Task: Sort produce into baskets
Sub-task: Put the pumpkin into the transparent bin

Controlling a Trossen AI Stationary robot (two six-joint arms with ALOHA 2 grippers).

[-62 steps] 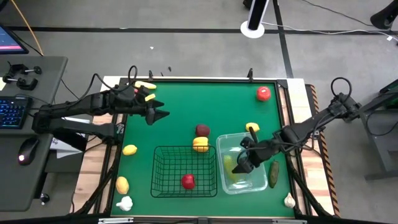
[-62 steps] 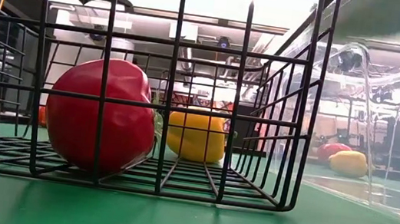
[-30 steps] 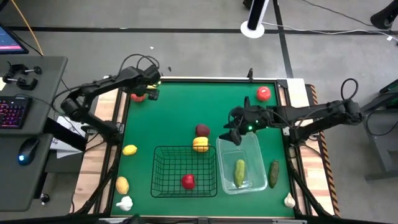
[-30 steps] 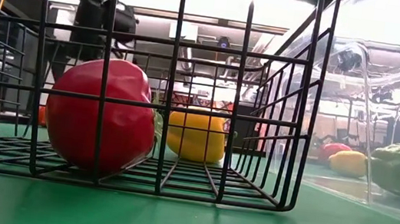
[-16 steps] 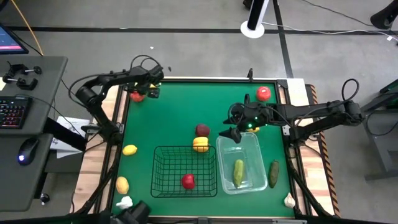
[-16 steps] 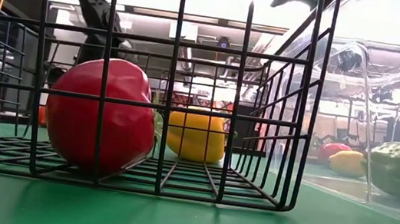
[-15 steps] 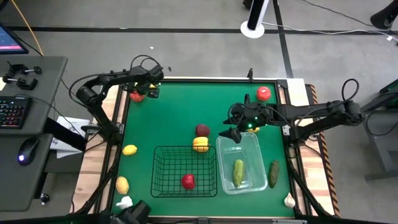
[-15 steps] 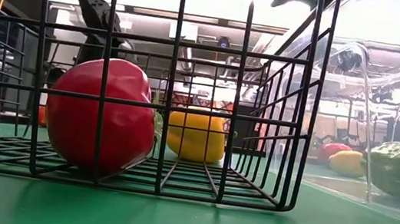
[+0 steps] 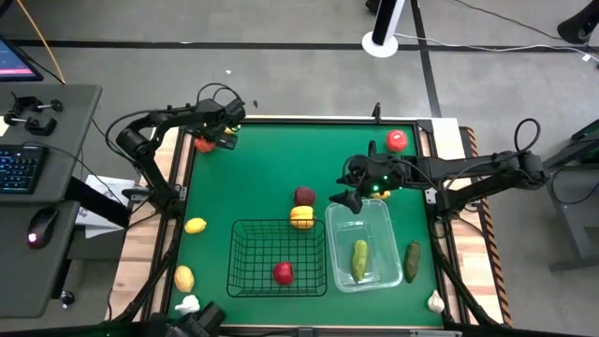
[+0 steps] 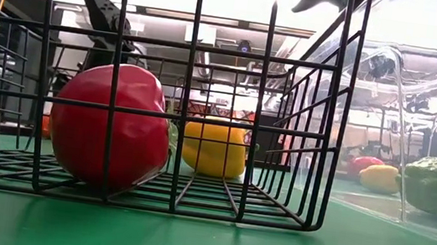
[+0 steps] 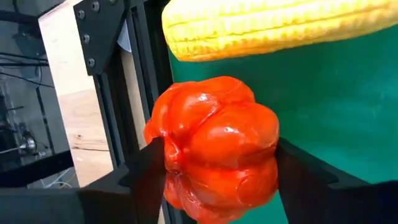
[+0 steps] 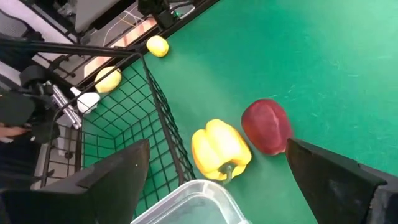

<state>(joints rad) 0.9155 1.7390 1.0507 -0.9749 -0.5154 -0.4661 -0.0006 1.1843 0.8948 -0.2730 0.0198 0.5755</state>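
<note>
The left gripper (image 9: 208,140) sits at the far left corner of the green worktop (image 9: 281,159), its fingers (image 11: 146,171) on either side of a red pepper (image 11: 214,149), pressing its flanks (looks like a grip to me). A corn cob (image 11: 280,25) lies just beyond the red pepper, long axis crosswise to the fingers. The right gripper (image 9: 344,198) hangs wide open and empty over the far edge of the clear tub (image 9: 379,217); a cucumber (image 9: 360,259) lies in the tub, lengthwise along it. Yellow pepper (image 12: 221,149) and dark red fruit (image 12: 267,126) sit beside the black basket (image 9: 277,253).
</note>
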